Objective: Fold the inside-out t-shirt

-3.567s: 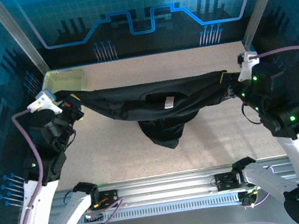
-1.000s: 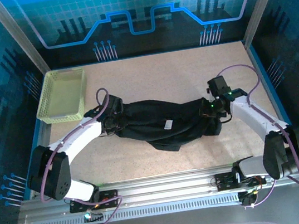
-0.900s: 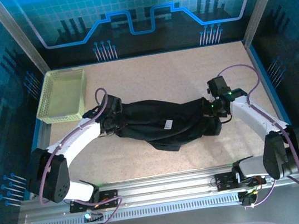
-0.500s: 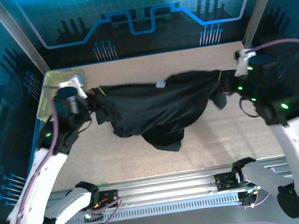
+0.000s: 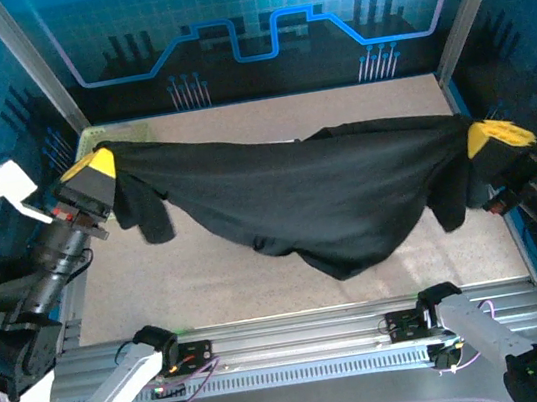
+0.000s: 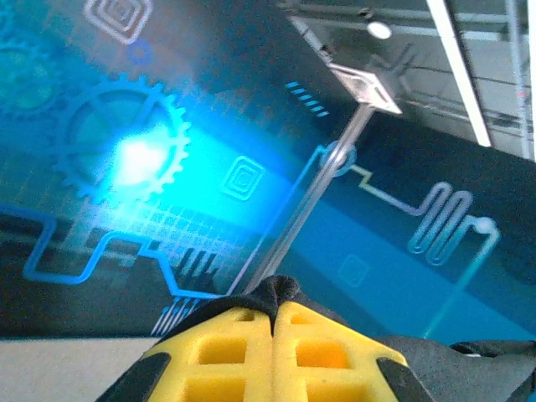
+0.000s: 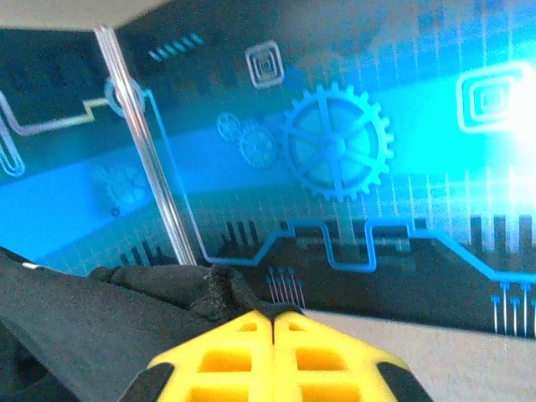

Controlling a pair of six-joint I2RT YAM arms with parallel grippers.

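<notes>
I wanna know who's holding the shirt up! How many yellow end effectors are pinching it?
2. The left end effector pinches the t-shirt at its left end; the right end effector pinches its right end. It sags between them. None seem hidden.

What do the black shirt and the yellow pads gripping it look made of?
T-shirt: soft matte black fabric, probably cotton knit, since it drapes and wrinkles loosely. Yellow pads: matte, likely foam or soft rubber, judging by their moulded grid of recesses.

One t-shirt [image 5: 328,192], one mesh basket [image 5: 137,131], two grippers: left gripper [image 5: 97,166], right gripper [image 5: 486,136]
</notes>
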